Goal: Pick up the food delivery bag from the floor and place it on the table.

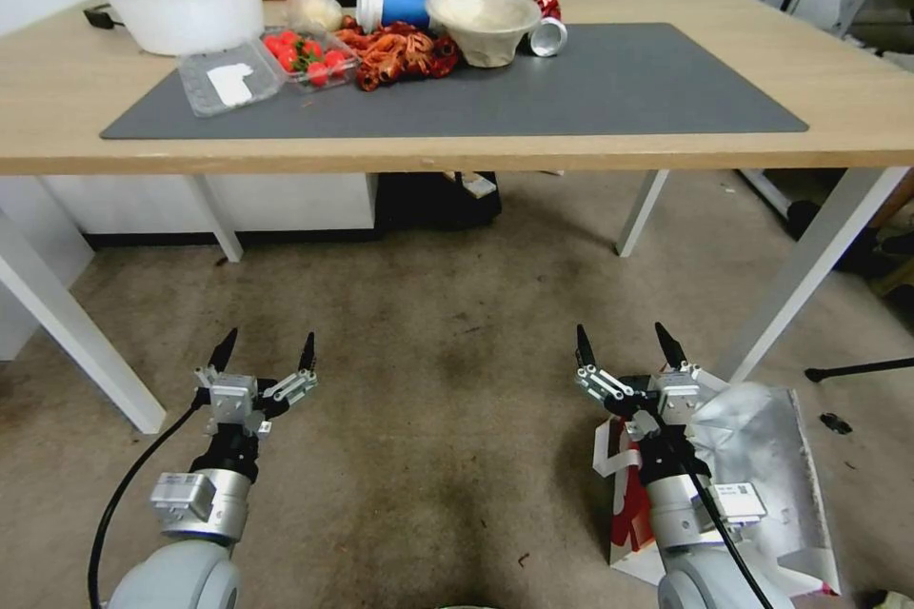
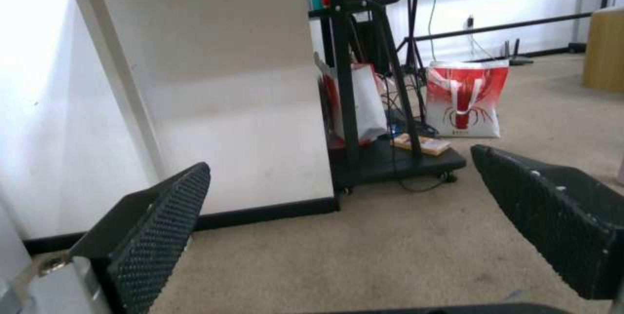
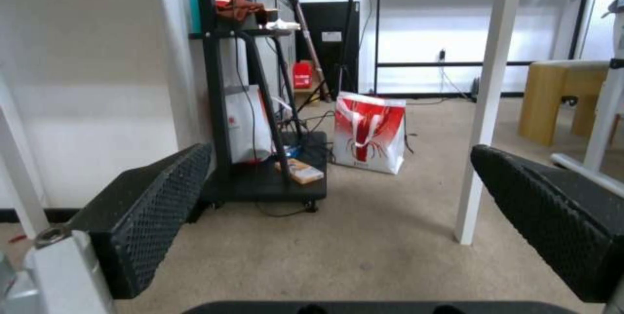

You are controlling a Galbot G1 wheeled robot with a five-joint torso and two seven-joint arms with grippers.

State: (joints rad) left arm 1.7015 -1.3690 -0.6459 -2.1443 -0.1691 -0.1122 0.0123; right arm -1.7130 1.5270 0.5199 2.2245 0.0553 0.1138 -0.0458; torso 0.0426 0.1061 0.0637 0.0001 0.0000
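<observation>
No words, numbers or brand names could be read. A white label on the right arm, beside the food delivery bag, carried print too small to make out. The red-and-white shopping bag standing near the black cart bore a red lobster drawing with a tiny illegible line beneath it.

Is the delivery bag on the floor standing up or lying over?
Standing up. The delivery bag stands upright on the floor, foil lining showing through the open top, beneath the right gripper.
</observation>
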